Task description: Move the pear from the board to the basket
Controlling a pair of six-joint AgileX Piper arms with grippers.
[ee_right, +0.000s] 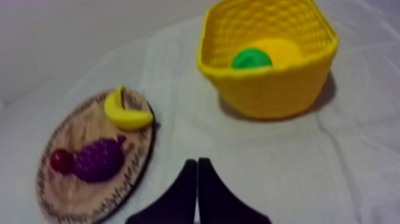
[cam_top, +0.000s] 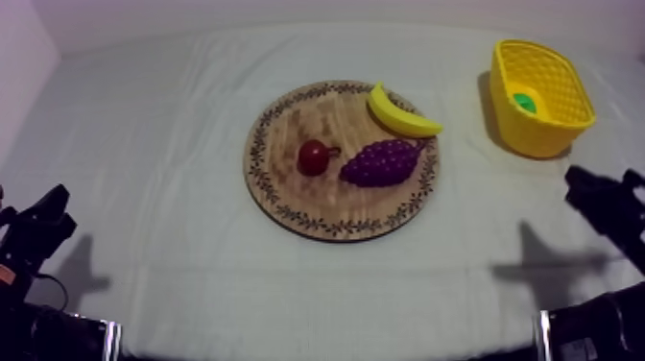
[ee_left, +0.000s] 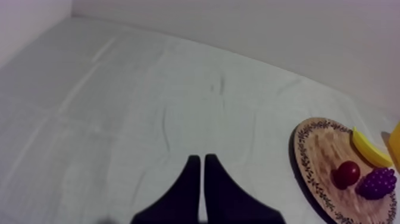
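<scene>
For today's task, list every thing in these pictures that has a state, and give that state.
wooden board: lying flat, carrying three fruits.
banana: lying at the board's rim.
grapes: lying on the board.
small red fruit: on the board, beside the grapes.
yellow basket: upright, holding the pear.
pear: inside the basket, off the board.
left gripper: fingers shut on nothing.
right gripper: fingers shut on nothing.

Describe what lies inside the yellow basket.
A green fruit, probably the pear, lies inside the yellow basket. The basket's near wall covers its lower part, so its full shape is hidden.
</scene>
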